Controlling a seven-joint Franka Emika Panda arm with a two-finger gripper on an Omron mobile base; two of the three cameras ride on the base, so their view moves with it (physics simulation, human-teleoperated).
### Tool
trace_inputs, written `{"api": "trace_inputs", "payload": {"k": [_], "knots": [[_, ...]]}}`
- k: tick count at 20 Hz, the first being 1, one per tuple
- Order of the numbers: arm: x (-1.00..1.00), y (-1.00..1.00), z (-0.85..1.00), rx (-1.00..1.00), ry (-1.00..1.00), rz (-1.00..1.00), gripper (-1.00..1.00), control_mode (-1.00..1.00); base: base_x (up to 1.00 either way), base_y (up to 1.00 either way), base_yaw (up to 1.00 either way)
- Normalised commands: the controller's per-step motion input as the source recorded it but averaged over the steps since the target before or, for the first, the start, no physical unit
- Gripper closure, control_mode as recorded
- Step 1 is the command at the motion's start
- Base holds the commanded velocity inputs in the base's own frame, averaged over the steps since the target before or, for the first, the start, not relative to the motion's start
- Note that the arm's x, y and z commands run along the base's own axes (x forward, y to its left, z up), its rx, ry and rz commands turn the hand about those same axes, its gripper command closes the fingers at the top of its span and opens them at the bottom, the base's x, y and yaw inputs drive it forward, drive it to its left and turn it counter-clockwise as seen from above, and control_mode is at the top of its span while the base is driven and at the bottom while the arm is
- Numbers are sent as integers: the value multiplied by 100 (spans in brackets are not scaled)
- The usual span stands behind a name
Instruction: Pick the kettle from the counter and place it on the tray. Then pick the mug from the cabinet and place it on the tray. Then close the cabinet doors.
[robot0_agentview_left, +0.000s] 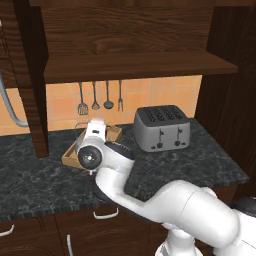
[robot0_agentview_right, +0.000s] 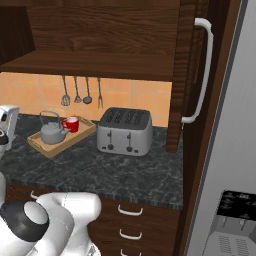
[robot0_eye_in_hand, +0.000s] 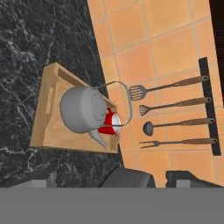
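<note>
The grey kettle (robot0_agentview_right: 52, 132) (robot0_eye_in_hand: 81, 109) stands on the light-wood tray (robot0_agentview_right: 45, 145) (robot0_eye_in_hand: 48, 127) (robot0_agentview_left: 70, 155) at the back of the dark counter (robot0_agentview_right: 100, 170). The red mug (robot0_agentview_right: 71, 124) (robot0_eye_in_hand: 111, 124) sits on the tray too, right beside the kettle on its wall side. My gripper (robot0_eye_in_hand: 114, 180) hovers above and in front of the tray, open, with nothing between its fingers. In the left base view my white hand covers most of the tray. The cabinet doors (robot0_agentview_right: 192, 75) (robot0_agentview_left: 32, 75) stand open, and the shelf (robot0_agentview_left: 135, 67) is bare.
A silver toaster (robot0_agentview_left: 161, 127) (robot0_agentview_right: 125, 131) stands on the counter just right of the tray. Several utensils (robot0_agentview_left: 100, 97) (robot0_eye_in_hand: 175, 109) hang on the orange tiled wall behind. The open right door's bar handle (robot0_agentview_right: 202, 70) juts out to the right.
</note>
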Motion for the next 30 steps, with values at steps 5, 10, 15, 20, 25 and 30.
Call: {"api": "trace_inputs", "payload": {"k": [5,10,15,20,25,30], "knots": [[-76,40,24,-14,-21,0,-100,-100,0,0,0],[-37,55,29,-15,-20,0,-100,-100,0,0,0],[-13,61,20,-12,-15,0,-100,-100,0,0,0],[0,26,0,-4,-7,0,-100,-100,0,0,0],[0,47,26,-2,-12,0,-100,-100,0,0,0],[2,68,18,-7,-10,0,-100,-100,0,0,0]]}}
